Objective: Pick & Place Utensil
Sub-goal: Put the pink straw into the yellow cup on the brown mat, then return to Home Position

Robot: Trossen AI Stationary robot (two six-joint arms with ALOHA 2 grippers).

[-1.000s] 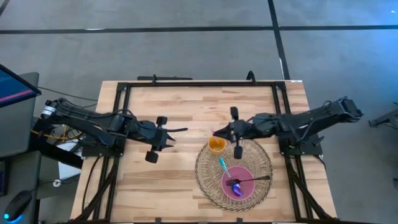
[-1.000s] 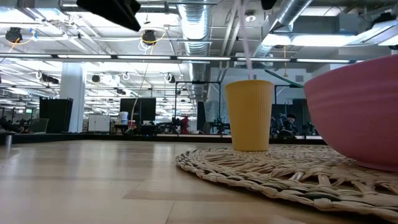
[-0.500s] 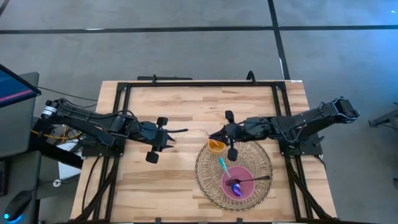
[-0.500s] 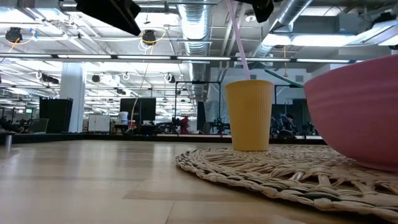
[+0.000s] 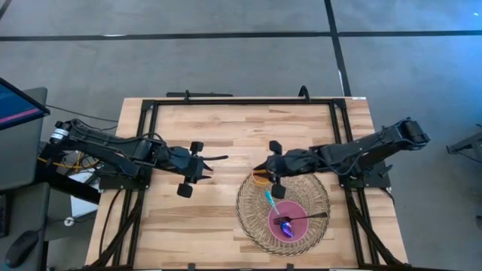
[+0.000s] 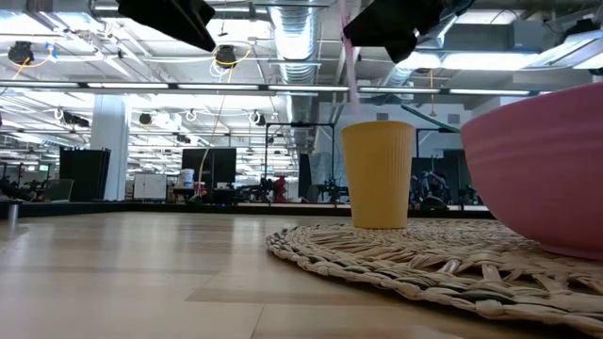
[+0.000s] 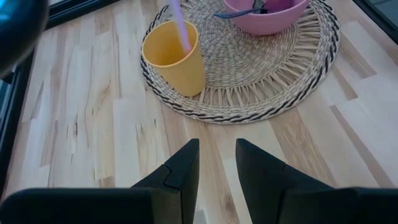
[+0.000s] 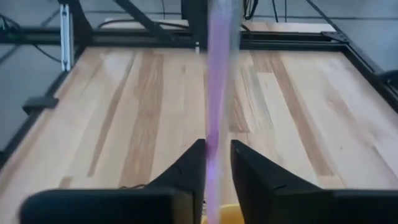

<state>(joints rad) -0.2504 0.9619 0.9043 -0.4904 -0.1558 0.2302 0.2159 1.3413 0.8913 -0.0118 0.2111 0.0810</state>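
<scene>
Right tool (image 8: 216,163) releases a purple utensil (image 8: 217,74) over the yellow cup (image 7: 174,57) on the wooden table (image 5: 226,128)

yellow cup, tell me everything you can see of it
The yellow cup is a small, matte tumbler, plastic by its look, with faint ribbing and an open top. It stands upright on the edge of the woven mat, apart from the pink bowl. A lilac utensil handle reaches down into it, released from above by the right pincer. The handle's lower end is hidden inside.
</scene>
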